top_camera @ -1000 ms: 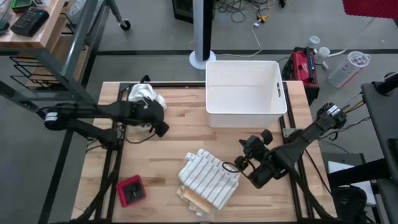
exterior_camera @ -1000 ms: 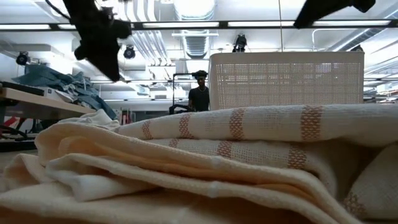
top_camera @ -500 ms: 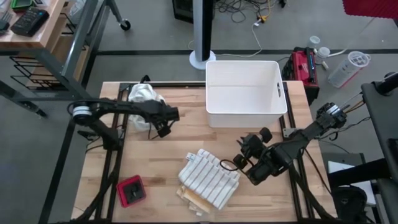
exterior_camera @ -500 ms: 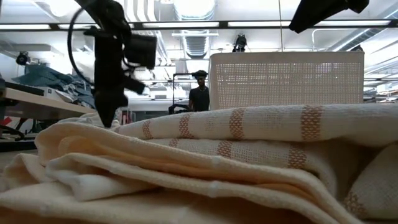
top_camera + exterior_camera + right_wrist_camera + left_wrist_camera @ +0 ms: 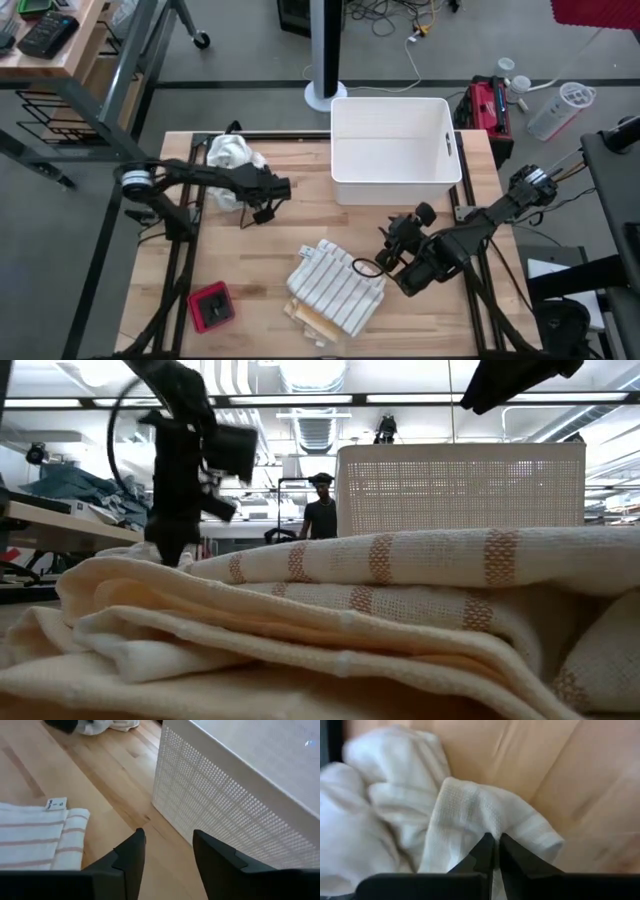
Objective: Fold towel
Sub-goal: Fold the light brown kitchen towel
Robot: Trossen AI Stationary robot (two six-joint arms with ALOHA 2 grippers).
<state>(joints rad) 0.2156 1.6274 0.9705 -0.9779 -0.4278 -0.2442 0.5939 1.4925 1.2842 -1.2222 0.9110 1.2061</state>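
The striped towel [image 5: 336,288] is seen folded at the lower centre of the high view, on the wooden table [image 5: 260,255]. Just to its right, the right gripper [image 5: 385,262] is held with its fingers parted and empty. At the upper left of the table, a crumpled white cloth [image 5: 232,156] is heaped; the left gripper [image 5: 272,190] is placed beside it, its fingers [image 5: 492,851] pressed together on a fold of that cloth in the left wrist view. A white basket [image 5: 392,150] is set at the upper centre, and a small red object [image 5: 211,306] lies at the lower left.
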